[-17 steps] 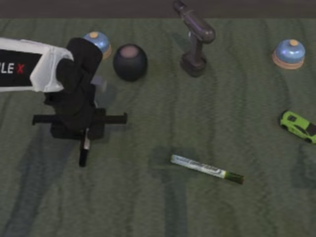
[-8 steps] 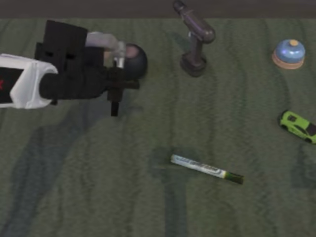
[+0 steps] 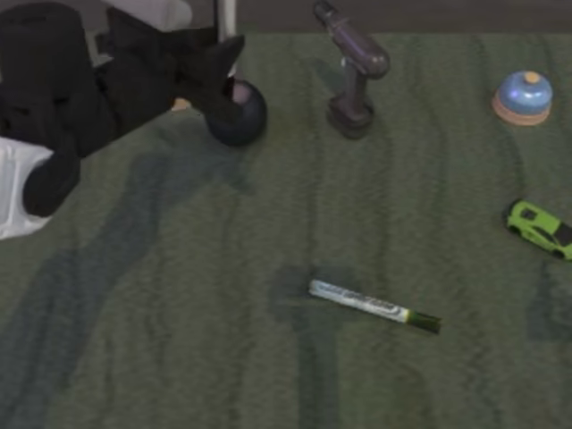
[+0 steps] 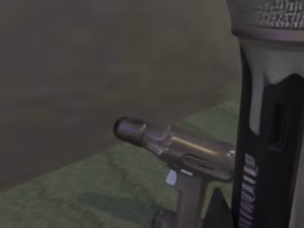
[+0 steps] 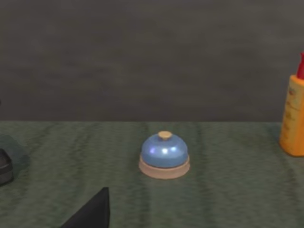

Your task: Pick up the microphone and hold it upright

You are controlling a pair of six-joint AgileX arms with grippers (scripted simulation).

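Note:
The microphone [image 4: 268, 142] stands upright in the left wrist view, its silver mesh head [image 4: 268, 14] above a black handle. From above it shows only as a pale bar [image 3: 228, 13] at the far left edge. My left gripper [image 3: 217, 64] is raised high over the table's far left corner and is shut on the handle; one black fingertip [image 4: 218, 206] shows beside it. My right gripper [image 5: 137, 221] is parked outside the top view and stands open, one dark fingertip [image 5: 97, 211] showing and nothing near it.
A round black speaker [image 3: 239, 114] sits just under the left gripper. A drill [image 3: 356, 76] stands at the far middle, a blue bell [image 3: 525, 96] at far right, a green toy car [image 3: 539, 228] at the right edge. A white-and-green marker [image 3: 374, 306] lies in the middle. An orange bottle [image 5: 294, 116] stands near the bell.
My left arm has risen from the table's left and swung toward the far left corner, carrying the microphone and turning it from lying flat to upright.

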